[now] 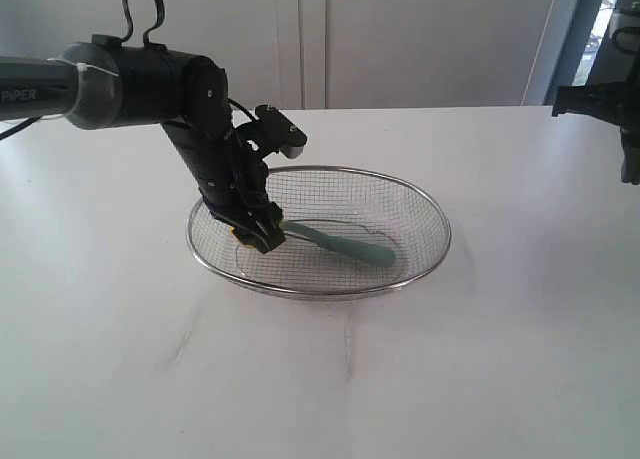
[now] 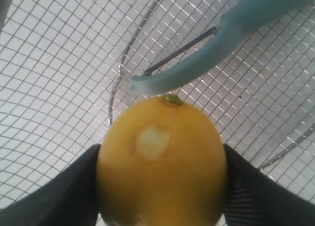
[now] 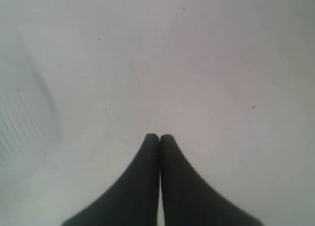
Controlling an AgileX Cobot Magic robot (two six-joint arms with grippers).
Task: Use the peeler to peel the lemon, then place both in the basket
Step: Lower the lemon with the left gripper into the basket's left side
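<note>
The yellow lemon (image 2: 162, 162), with a small pale peeled patch, sits between the black fingers (image 2: 59, 191) of my left gripper (image 1: 256, 236), which is shut on it. In the exterior view only a sliver of the lemon (image 1: 240, 234) shows under the gripper, low inside the left end of the wire-mesh basket (image 1: 425, 254). The teal-handled peeler (image 1: 345, 244) lies on the basket's mesh floor; its blade head (image 2: 167, 71) is just beyond the lemon's nubby tip. My right gripper (image 3: 159, 137) is shut on nothing, over bare white table; its arm (image 1: 615, 104) is at the far right edge.
The basket stands on a white table (image 1: 320, 379). A pale wall with cabinet panels rises behind the table's far edge. In the right wrist view a blurred bit of the basket (image 3: 22, 122) shows at one side.
</note>
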